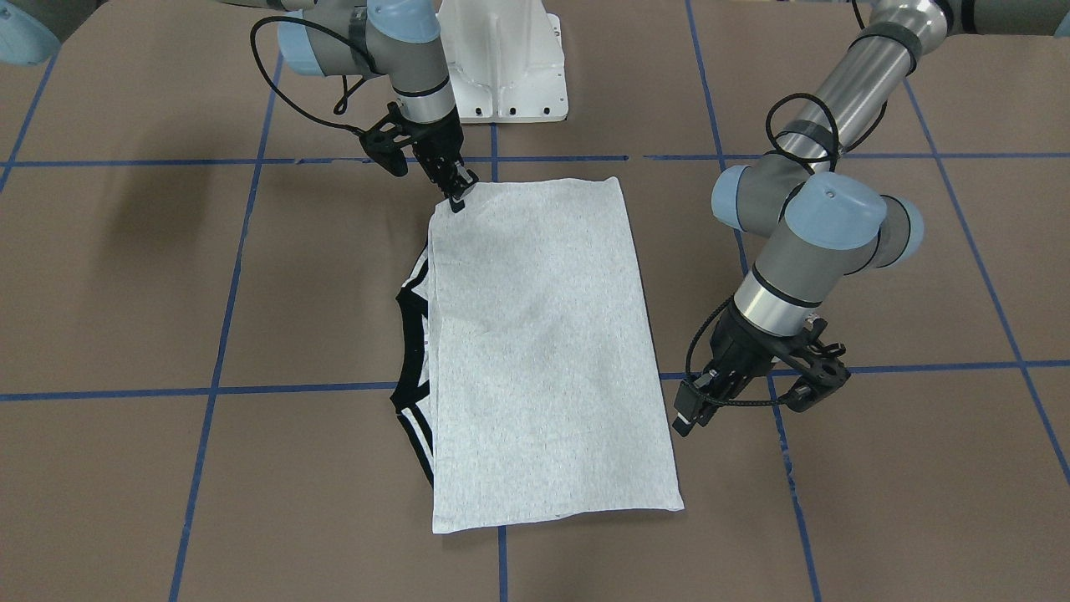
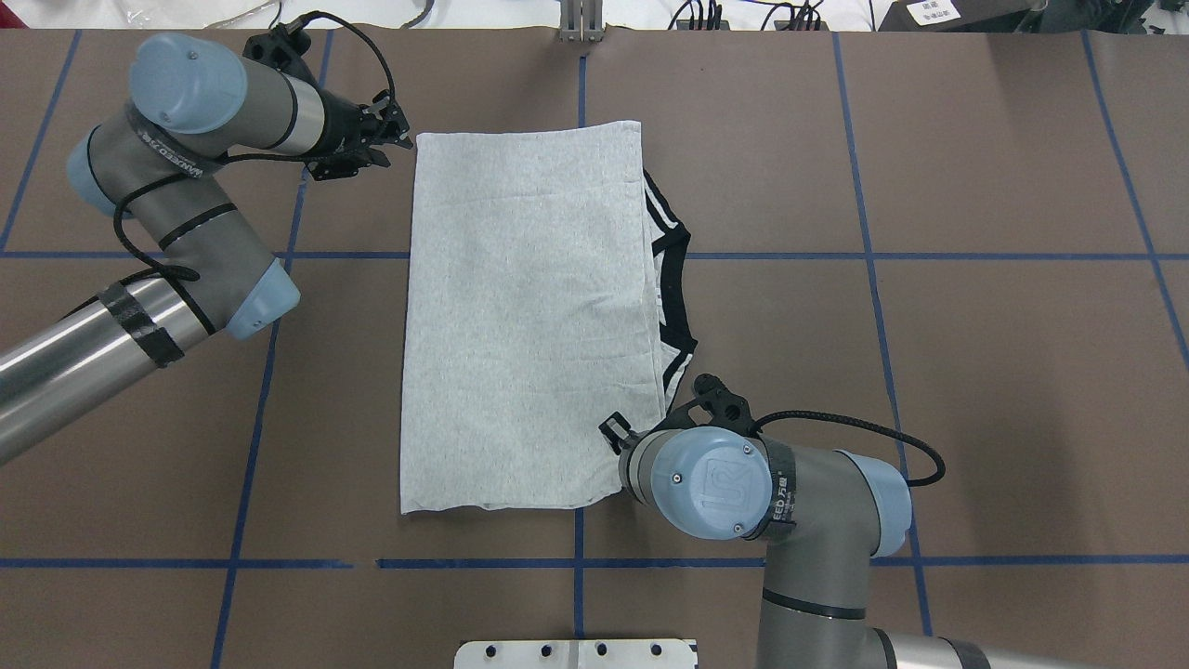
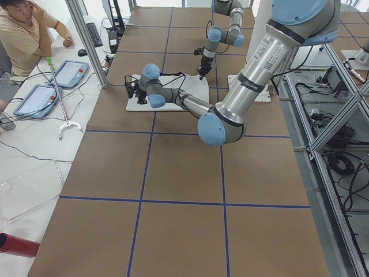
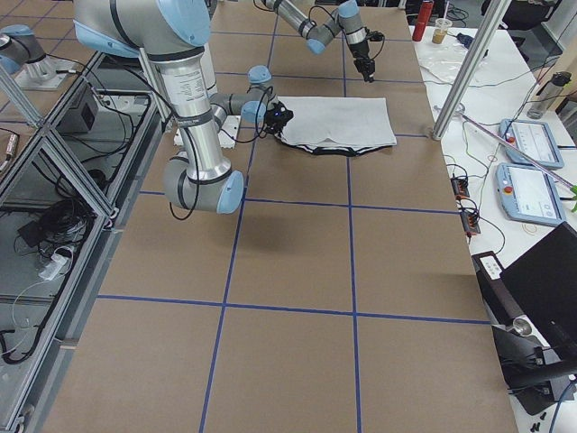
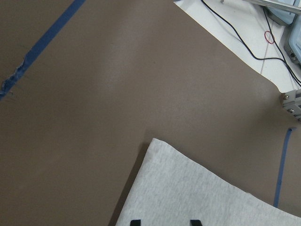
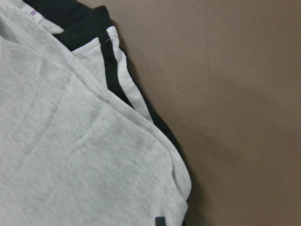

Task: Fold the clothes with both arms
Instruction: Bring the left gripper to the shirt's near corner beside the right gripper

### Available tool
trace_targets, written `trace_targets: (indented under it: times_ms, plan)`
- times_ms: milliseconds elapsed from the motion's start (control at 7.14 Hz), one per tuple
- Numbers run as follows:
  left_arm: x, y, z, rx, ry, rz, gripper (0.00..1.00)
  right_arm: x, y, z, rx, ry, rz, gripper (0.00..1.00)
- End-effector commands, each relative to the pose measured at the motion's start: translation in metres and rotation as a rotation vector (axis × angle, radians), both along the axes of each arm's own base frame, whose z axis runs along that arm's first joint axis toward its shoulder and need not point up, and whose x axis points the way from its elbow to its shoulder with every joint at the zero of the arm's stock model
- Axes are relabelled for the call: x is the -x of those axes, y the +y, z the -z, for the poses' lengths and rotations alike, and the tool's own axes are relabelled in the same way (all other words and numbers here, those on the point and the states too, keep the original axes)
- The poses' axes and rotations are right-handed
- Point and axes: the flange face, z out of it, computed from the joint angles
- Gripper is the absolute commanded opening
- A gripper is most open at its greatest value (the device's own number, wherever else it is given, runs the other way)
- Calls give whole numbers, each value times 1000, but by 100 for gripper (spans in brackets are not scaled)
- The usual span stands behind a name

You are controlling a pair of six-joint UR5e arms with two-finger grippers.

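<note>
The right arm is seen closest in the overhead view, its blue joint cap hanging over the near right corner of the T-shirt. The T-shirt is laid flat mid-table, folded to a long rectangle with the plain grey side up. The black collar and striped shoulders are exposed along the robot's right edge. The right gripper is set at that near corner. One fingertip is seen on the cloth, and the cloth is clamped. The left gripper is held partly open at the far left corner, and contact with the cloth cannot be judged.
</note>
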Motion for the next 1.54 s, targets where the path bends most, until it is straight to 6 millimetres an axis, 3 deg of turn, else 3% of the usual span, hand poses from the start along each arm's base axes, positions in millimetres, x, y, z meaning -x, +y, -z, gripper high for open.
trace_targets:
  times_ms: [0,140,280,420,560,700,840,980,1120,1260,1400]
  plan:
    - [21,47,7,37,89,-19,46,-14,-3,10,28,-36,-32,0]
    - [17,78,27,79,166,-38,46,-22,-1,14,42,-23,-38,0]
    - [4,134,27,148,222,-75,47,-25,5,18,60,-20,-45,0]
    - [-4,169,39,180,259,-91,47,-25,13,19,66,-20,-42,0]
    - [-11,207,39,241,250,-116,49,-19,27,10,66,-5,-21,0]
    - [-16,263,36,267,210,-115,49,-22,31,14,65,-15,-15,0]
    - [-27,305,24,327,186,-122,50,-23,32,10,67,-9,-12,0]
    - [-46,335,10,378,166,-132,52,-25,33,10,66,-12,-12,0]
    - [-60,353,1,397,133,-144,58,-28,32,11,66,-16,-12,0]
    - [-77,370,-10,404,72,-117,61,-29,33,12,66,-18,-10,0]
    - [-81,375,-10,420,61,-112,60,-29,33,12,66,-18,-10,0]
